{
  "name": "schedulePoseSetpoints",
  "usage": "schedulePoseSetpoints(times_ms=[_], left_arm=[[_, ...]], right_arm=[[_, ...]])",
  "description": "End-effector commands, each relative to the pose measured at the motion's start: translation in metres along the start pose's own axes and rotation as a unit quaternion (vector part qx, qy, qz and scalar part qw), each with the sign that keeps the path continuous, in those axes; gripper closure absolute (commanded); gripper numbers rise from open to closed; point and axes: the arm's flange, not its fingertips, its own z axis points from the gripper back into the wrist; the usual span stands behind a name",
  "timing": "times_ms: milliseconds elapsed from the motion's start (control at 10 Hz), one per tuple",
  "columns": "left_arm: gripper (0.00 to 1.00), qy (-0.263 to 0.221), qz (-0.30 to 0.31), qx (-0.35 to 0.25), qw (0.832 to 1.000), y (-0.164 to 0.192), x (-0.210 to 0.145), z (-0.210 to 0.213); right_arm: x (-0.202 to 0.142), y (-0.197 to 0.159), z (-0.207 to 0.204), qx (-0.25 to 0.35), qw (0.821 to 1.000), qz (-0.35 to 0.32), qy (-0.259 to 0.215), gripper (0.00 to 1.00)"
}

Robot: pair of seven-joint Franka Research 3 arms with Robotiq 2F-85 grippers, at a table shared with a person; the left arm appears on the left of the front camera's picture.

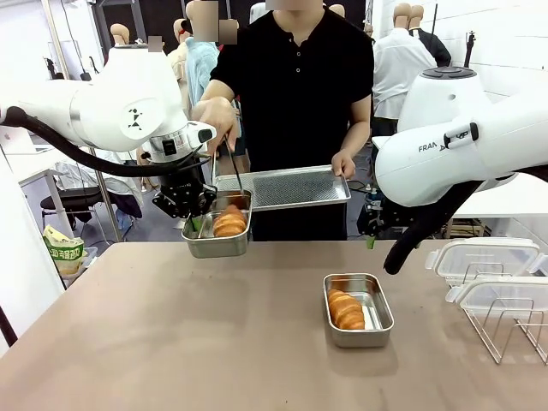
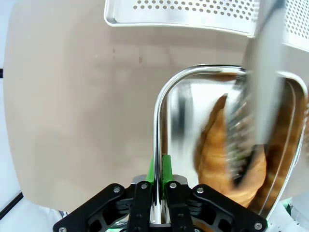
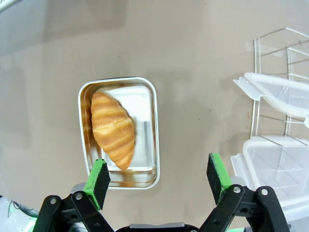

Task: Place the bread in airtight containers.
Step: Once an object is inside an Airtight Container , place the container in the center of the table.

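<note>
My left gripper (image 1: 195, 224) is shut on the rim of a steel tin (image 1: 218, 247), holding it just above the table's far edge. In the left wrist view its green pads (image 2: 166, 168) pinch that rim (image 2: 157, 121). A croissant (image 1: 229, 223) lies in this tin, with the person's tongs (image 1: 234, 171) over the croissant (image 2: 217, 159), off it. A second tin (image 1: 383, 312) stands on the table with the other croissant (image 1: 345, 309) inside. My right gripper (image 3: 159, 176) hovers open above that tin (image 3: 147, 96) and its croissant (image 3: 113, 129).
The person holds a flat perforated metal tray (image 1: 287, 187) beside the lifted tin. Two clear lids (image 1: 485, 257) (image 1: 505, 295) rest on a wire rack (image 1: 505, 334) at the table's right. A green bag (image 1: 64, 250) sits off the table at the left.
</note>
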Motion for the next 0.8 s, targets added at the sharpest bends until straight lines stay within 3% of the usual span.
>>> schedulePoseSetpoints(times_ms=[0,700], left_arm=[[1.00,-0.003,0.001,-0.001,1.000,0.0007,0.0006,0.0036],[1.00,-0.003,0.001,-0.001,1.000,0.0007,0.0006,0.0036]], right_arm=[[-0.0019,-0.0004,-0.0024,0.000,1.000,0.000,0.003,0.00],[-0.0019,-0.0004,-0.0024,0.000,1.000,0.000,0.003,0.00]])
